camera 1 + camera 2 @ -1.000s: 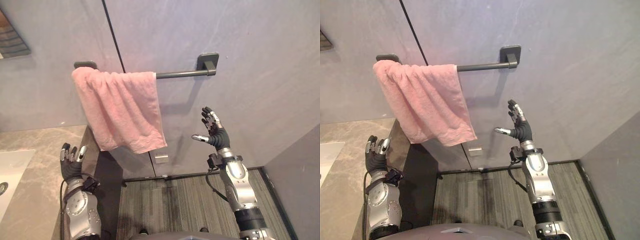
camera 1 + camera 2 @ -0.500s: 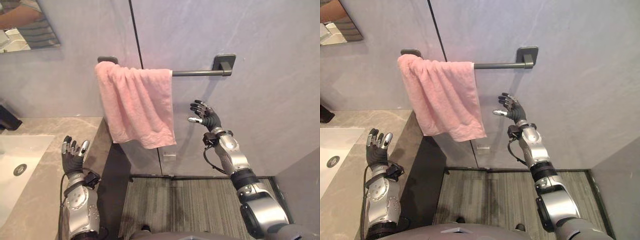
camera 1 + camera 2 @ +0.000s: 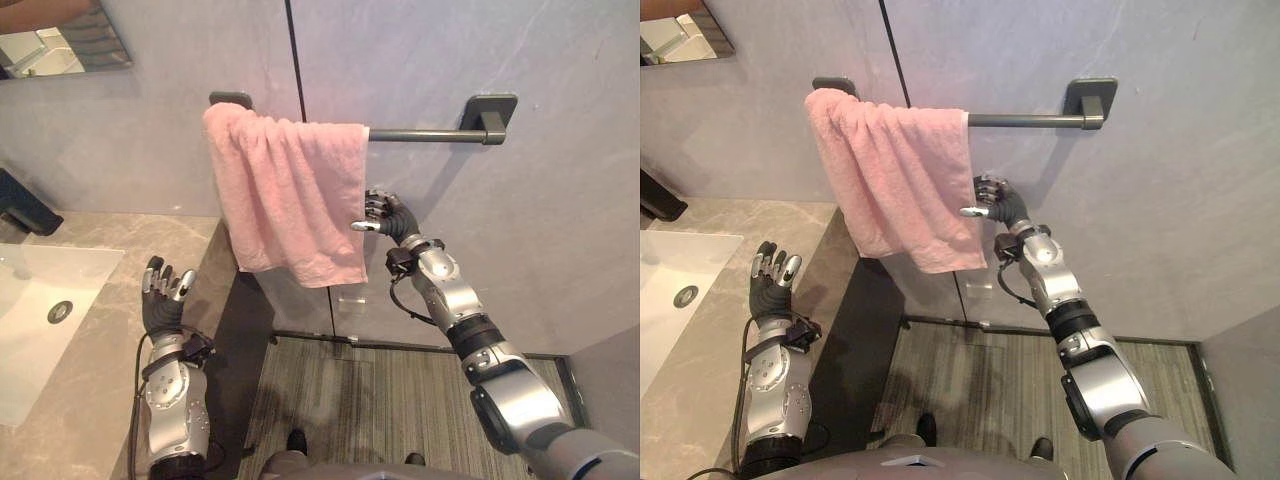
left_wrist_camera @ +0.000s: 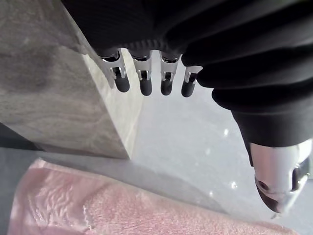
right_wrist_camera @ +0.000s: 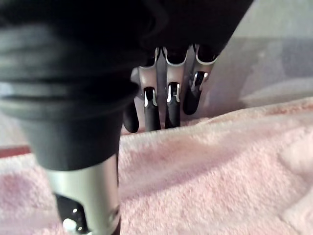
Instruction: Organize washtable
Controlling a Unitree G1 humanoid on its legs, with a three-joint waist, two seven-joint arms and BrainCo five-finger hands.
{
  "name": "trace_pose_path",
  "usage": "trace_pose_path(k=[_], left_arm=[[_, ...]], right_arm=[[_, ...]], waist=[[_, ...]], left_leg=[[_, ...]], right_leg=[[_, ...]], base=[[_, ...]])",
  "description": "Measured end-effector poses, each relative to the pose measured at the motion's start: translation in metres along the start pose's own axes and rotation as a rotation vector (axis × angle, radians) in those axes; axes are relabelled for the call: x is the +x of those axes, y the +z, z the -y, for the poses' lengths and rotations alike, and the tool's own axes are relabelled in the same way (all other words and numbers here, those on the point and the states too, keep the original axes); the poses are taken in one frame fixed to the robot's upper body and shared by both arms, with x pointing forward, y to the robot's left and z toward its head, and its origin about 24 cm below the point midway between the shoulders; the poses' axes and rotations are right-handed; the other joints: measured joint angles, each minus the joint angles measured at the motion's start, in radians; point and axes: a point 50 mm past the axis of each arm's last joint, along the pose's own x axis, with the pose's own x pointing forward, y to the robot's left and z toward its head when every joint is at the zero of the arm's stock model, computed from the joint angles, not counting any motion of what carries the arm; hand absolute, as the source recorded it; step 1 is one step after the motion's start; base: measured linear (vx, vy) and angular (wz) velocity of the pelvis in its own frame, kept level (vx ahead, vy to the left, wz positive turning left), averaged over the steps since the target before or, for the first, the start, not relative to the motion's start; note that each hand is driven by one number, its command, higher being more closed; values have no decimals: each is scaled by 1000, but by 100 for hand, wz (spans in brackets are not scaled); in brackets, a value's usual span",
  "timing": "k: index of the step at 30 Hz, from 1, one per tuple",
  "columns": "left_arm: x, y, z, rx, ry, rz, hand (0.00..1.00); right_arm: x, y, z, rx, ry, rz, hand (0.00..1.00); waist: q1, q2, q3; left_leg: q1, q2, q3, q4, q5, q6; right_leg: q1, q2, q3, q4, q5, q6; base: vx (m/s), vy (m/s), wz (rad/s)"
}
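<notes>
While straddling the right edge of the pink towel (image 3: 285, 190), draped over the rail's (image 3: 420, 135) left end, with right hand (image 3: 388, 212) loose, unclosed: risking a thin pinch slipping, or a sideways tug dragging it off. Holding left hand (image 3: 162, 298) open beside the surface's (image 3: 100, 240) edge.

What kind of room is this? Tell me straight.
Probably a bathroom: a pink towel hangs over a dark wall bar, next to a stone counter with a white sink set in.
</notes>
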Motion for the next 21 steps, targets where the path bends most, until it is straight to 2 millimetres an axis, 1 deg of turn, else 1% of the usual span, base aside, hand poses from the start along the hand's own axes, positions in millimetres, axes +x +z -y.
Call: trace_pose_path(k=[2,3,7,13,21], left_arm=[[0,0,0,0,-3,-1,0],[0,0,1,-1,-4,-2,0],[-2,4,1,-5,-7,16,0],[-2,4,1,-5,-7,17,0],[-2,4,1,-4,-8,16,0]], right_arm=[[1,-1,-5,14,13,1,0],[2,-1,-7,16,21,1,100],[2,-3,-14,3,53,-10,100],[3,-4,-21,16,74,-10,100],[4,-4,-23,21,72,-9,100]], waist=[[-1,0,0],[0,0,0],[-1,-6,9],[0,-13,18],[-2,-13,18]], left_leg=[[-2,0,-4,0,0,0],[-2,0,-5,0,0,0],[-1,0,-13,0,0,0],[-1,0,-14,-1,1,0],[8,0,-9,0,1,0]], right_leg=[[1,0,-4,0,0,0],[2,0,-6,0,0,0],[8,1,-14,-1,-2,-1],[8,0,-15,-1,-2,-1],[9,0,-12,-1,-2,-1]], base=[[7,-4,6],[4,-3,6],[-5,-2,5],[0,0,0],[0,0,0]])
